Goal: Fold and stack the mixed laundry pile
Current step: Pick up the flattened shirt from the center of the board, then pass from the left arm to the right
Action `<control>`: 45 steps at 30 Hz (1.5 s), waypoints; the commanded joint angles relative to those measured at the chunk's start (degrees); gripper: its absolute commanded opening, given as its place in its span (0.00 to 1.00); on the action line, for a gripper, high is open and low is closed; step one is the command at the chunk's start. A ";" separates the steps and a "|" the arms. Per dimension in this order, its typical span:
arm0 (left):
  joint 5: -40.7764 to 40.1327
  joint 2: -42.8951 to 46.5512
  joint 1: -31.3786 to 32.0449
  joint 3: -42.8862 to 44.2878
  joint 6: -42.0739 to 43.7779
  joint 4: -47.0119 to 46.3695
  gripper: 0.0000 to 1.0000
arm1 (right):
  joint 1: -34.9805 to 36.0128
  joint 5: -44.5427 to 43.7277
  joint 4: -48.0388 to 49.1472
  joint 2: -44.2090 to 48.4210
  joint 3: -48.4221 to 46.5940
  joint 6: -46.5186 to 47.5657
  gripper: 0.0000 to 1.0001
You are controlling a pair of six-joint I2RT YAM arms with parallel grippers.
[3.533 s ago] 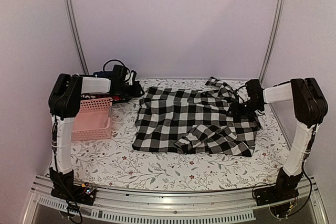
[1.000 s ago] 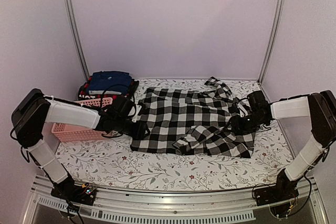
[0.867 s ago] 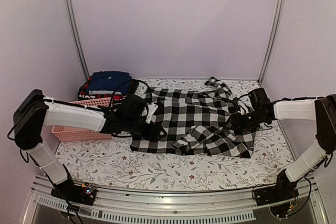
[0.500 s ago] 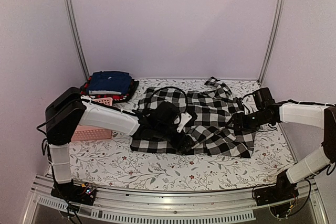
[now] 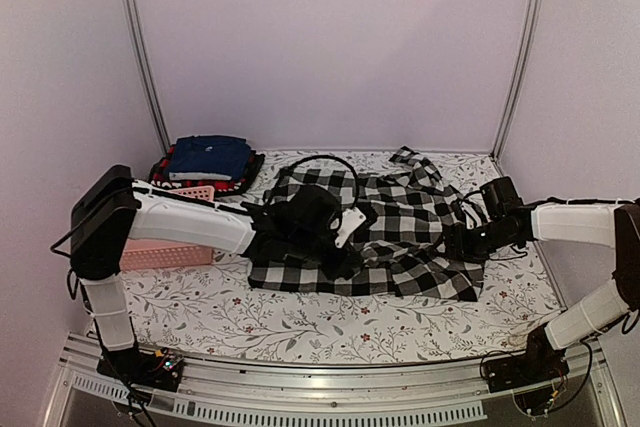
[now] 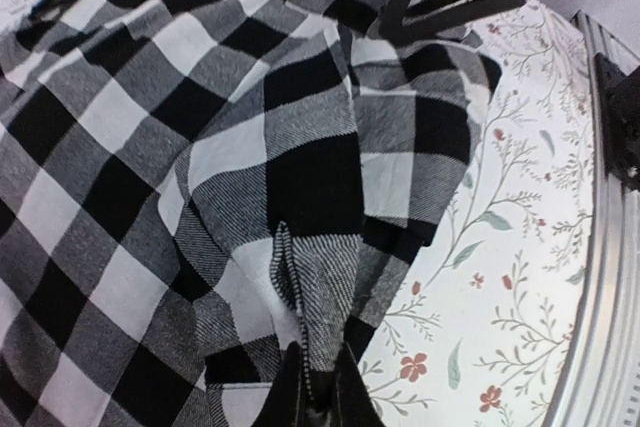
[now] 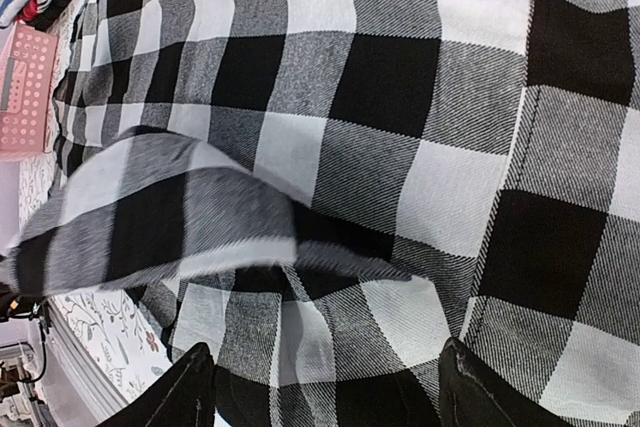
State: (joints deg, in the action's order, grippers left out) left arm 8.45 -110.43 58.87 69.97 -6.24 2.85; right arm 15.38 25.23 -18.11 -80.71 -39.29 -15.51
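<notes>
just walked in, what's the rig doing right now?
Both arms are working the black-and-white checked shirt, spread on the floral table. The left tool is shut on a raised fold near the shirt's near edge. The right tool sits open over the shirt's right side, gripping nothing. A navy garment lies folded on a red-and-black plaid piece at the back left, behind the pink basket.
</notes>
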 commanded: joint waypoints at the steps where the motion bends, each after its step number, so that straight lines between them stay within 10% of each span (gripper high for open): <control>1: -0.38 10.16 2.16 -1.81 2.99 -1.04 0.00 | 0.33 3.02 1.87 1.14 1.06 0.34 0.75; 12: -2.56 16.91 2.38 -1.95 4.92 2.00 0.00 | 3.52 11.49 8.41 8.24 3.60 2.13 0.73; 28: -1.66 23.12 2.30 -2.18 10.81 4.32 0.00 | 10.21 -1.30 10.31 12.33 5.97 3.77 0.77; 33: 2.18 24.15 2.38 -2.00 11.43 4.27 0.01 | 11.44 -1.22 10.87 11.66 5.35 4.73 0.62; 40: 3.58 26.39 5.22 -4.85 13.52 5.21 0.06 | 13.26 -2.03 9.65 12.07 3.95 5.78 0.04; 45: -4.26 29.06 11.59 -10.06 17.19 6.19 0.06 | 13.38 -7.28 6.28 19.60 3.23 3.84 0.00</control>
State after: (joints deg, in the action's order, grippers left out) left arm 9.30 -84.07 65.19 63.33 7.20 7.68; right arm 28.40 22.37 -10.00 -67.64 -34.11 -10.50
